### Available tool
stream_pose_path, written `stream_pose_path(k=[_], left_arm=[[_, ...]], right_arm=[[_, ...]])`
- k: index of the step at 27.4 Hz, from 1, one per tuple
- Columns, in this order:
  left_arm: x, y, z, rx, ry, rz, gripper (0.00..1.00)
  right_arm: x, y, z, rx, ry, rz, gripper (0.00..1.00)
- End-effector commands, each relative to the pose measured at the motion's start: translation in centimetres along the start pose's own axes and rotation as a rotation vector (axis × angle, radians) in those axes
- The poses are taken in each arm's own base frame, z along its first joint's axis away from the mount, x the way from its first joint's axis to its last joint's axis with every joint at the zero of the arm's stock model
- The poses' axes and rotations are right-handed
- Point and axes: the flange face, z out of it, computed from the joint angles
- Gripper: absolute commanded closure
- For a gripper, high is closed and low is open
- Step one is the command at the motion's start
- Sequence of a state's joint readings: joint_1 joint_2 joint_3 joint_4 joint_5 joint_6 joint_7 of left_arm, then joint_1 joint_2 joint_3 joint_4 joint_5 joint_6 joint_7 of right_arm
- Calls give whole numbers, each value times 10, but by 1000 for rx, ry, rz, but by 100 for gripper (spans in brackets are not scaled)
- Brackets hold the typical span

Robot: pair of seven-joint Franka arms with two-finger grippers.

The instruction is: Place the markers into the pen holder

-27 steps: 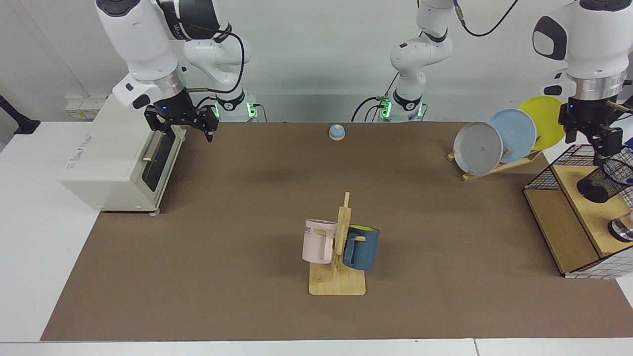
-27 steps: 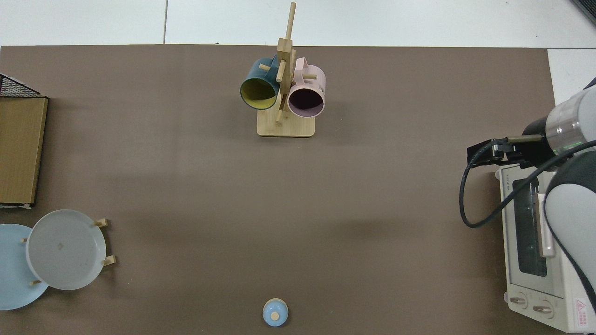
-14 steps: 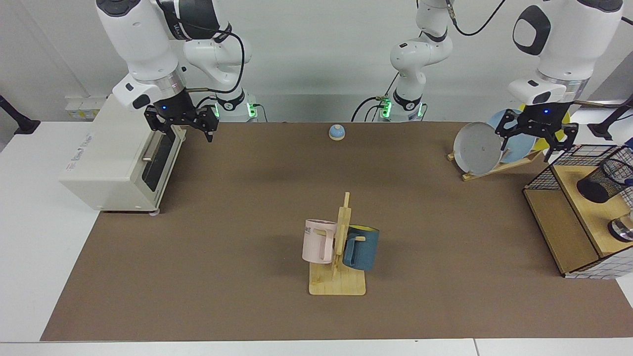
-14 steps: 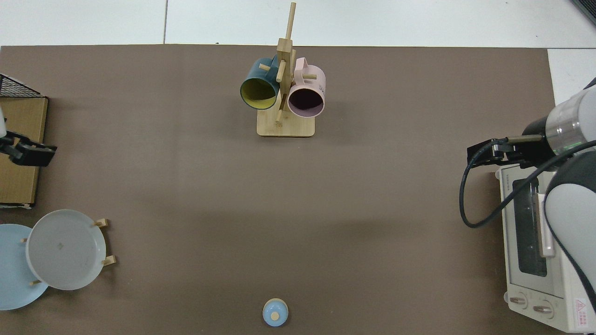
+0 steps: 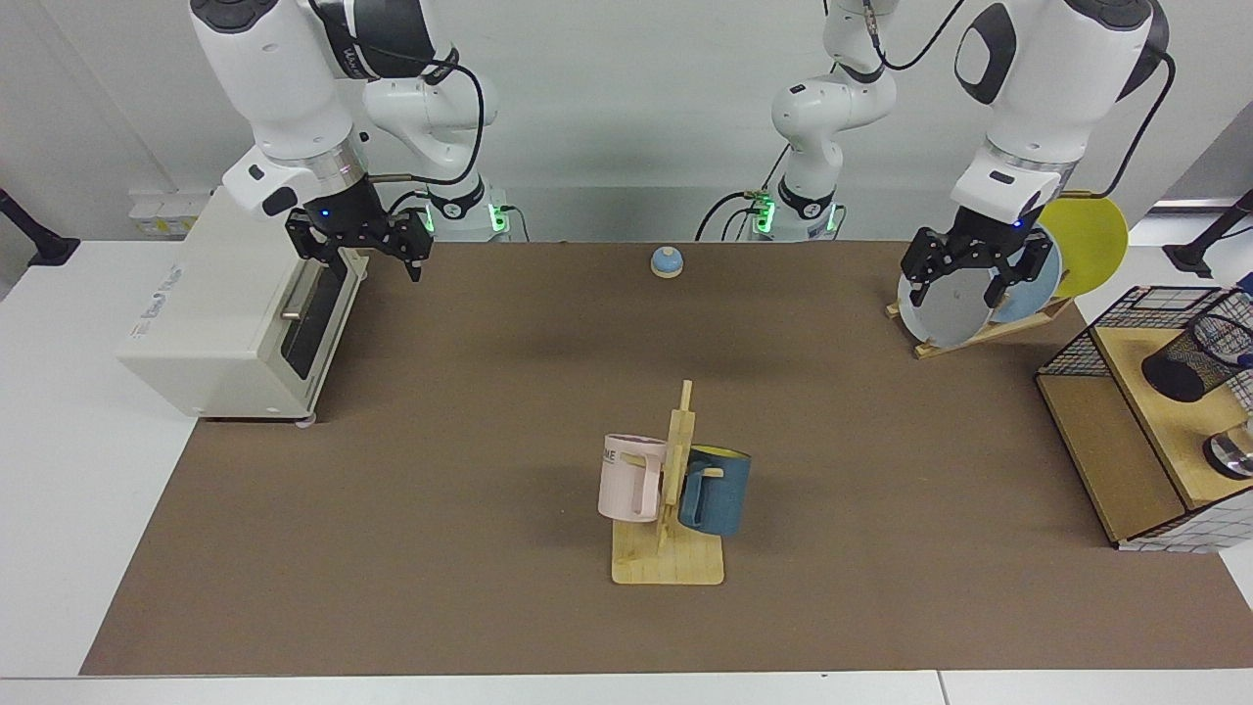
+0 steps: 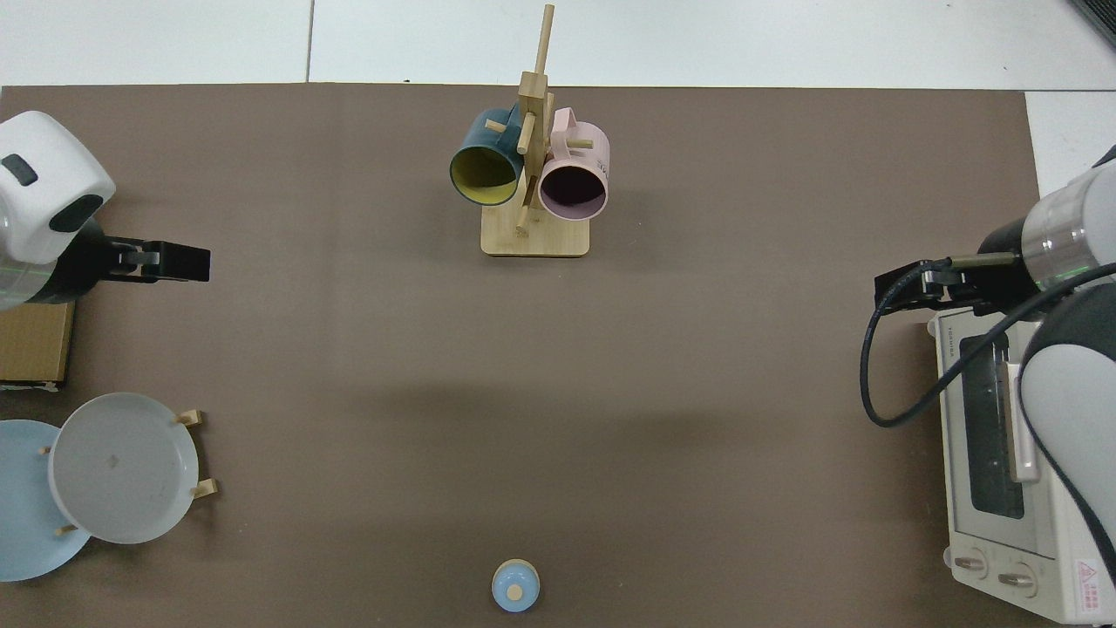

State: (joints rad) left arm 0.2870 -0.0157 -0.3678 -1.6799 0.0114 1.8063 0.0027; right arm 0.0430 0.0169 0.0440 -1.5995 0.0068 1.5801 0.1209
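Two white Franka arms reach over the brown-covered table (image 5: 470, 411), and neither holds anything. The left gripper (image 5: 961, 284) hangs in the air in front of the grey plate (image 5: 942, 308) that leans in the wooden plate rack (image 5: 1013, 325) near the table's far corner in the facing view; its fingers (image 5: 917, 279) are spread apart with nothing between them. In the top view the same left gripper (image 6: 179, 263) shows as a dark block above the mat beside the brown shelf top.

The black metal mesh cylindrical pen holder (image 5: 1196, 357) sits tilted on the upper board of the wooden shelf unit with black wire-grid sides (image 5: 1126, 431), at the table's edge on that same side. It is well apart from the left gripper's fingers, with the plate rack's end and the shelf's wire corner between them. No marker can be made out; the cup's inside is too small to read.

The right gripper (image 5: 377, 257) waits above the table's side, just beside the upper front of the white toaster oven (image 5: 225, 323), its fingers parted and empty. In the top view the right gripper (image 6: 902, 288) sits at the oven's corner.

Near the table's front edge stands a wooden mug tree (image 5: 673, 509) carrying a pink mug (image 5: 628, 477) and a dark blue mug (image 5: 717, 492). A small blue knob-topped bell (image 5: 667, 261) rests at the middle of the far edge.
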Motion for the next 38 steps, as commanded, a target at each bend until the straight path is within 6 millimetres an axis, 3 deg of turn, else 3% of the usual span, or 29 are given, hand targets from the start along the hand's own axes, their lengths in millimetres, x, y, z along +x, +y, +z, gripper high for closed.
stream_pose_path(k=[1,8,14,18,26,33,38], left_arm=[[-7,3,-8,-12,-31,-22,0],[-16,9,-18,-3,-43,-9,0],[-18,-2,-19,-2,-54,-38,0],[-17,15,-21,1,-43,6,0],[-8,6,-27,-13,-16,-10,0],[9,16,-4,-1,-21,23,0],[8,21,-4,8,-22,34,0]], right_arm=[[-4,4,0,20,16,-18,0],[-4,4,0,22,17,-18,0],[-4,3,1,22,16,-19,0],[-4,3,1,22,16,-19,0],[-4,4,0,22,17,-18,0],[-4,4,0,22,17,-18,0],[-4,4,1,22,16,-18,0]])
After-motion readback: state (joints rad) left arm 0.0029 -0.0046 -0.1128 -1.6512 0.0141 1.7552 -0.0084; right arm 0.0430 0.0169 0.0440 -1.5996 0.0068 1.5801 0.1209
